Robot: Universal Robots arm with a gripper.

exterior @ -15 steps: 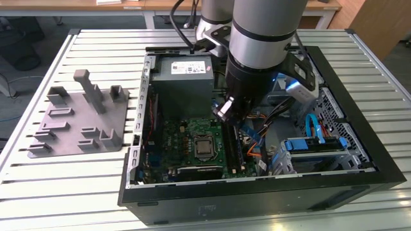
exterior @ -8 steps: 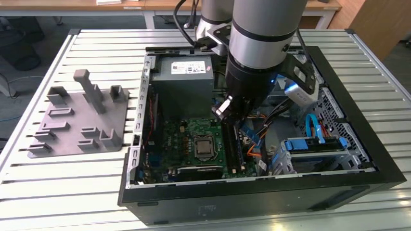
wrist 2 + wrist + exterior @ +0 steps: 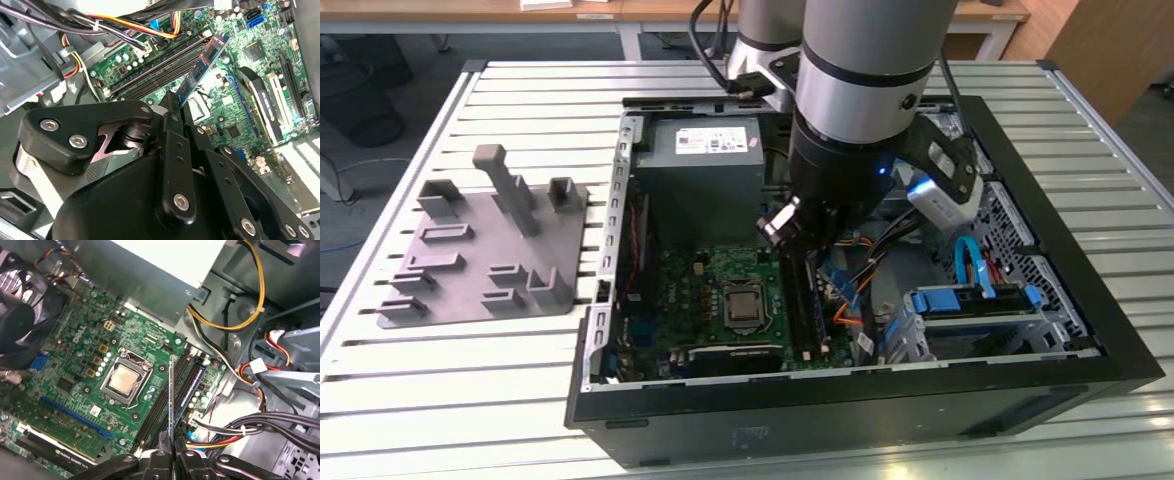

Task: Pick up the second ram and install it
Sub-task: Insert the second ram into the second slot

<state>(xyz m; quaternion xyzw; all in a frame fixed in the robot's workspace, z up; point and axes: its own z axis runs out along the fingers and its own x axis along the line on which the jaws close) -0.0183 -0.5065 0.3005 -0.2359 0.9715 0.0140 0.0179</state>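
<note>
My gripper [image 3: 171, 454] is shut on the second ram [image 3: 171, 400], a thin blue-green stick seen edge-on in the first wrist view. In the second wrist view the same stick [image 3: 200, 65] reaches out from the black fingers [image 3: 172, 125] and shows chips along its face. It hangs just above the long black memory slots [image 3: 160, 405], turned at an angle to them, beside the CPU socket [image 3: 125, 380]. Whether it touches a slot I cannot tell. In the exterior view the gripper [image 3: 794, 235] is lowered inside the open computer case [image 3: 854, 400], over the green motherboard [image 3: 707, 290].
A grey fixture plate [image 3: 494, 250] with upright posts lies on the slatted table at the exterior view's left. Inside the case are a power supply [image 3: 700, 150], bundled cables [image 3: 240, 430], a blue drive cage [image 3: 974, 300] and a black fan [image 3: 20, 315].
</note>
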